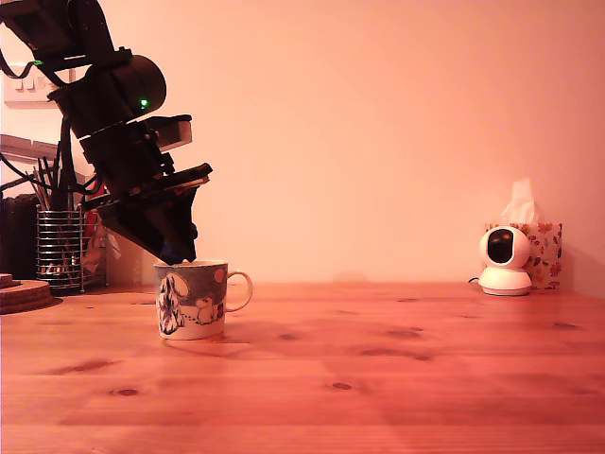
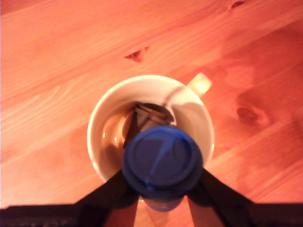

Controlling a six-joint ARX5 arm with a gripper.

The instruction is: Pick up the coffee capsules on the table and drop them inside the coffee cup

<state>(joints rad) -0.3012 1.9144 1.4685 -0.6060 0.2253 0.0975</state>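
Table: warm knotty pine top (image 1: 397, 378), filling the lower part of the exterior view; its near edge is cut off.
Arm: black jointed robot arm (image 1: 113, 104) reaching down from the exterior view's upper left; its upper links run out of frame.
Utensil holder: wire-mesh cylinder (image 1: 59, 248) at the exterior view's far left, partly behind the arm; contents too dark to make out.
Tissue box: floral-print box (image 1: 543, 252) at the far right, half hidden by a small white domed camera (image 1: 504, 260).
Coffee cup: ceramic mug (image 1: 192, 299) with dark grey-blue print, white cartoon figure and pale inside (image 2: 111, 127), standing upright, loop handle toward the exterior view's right.
Gripper: black pincer (image 2: 162, 177) hanging just over the mug mouth, clamped on the blue pod; tips hidden behind the rim in the exterior view.
Blue capsule: dark blue tapered pod (image 2: 162, 158), flat face toward the wrist camera, held above the mug opening.
Dark capsule: something dark and shiny (image 2: 151, 113) lies in the mug's bottom, mostly covered by the blue pod; too little shows to name it for sure.
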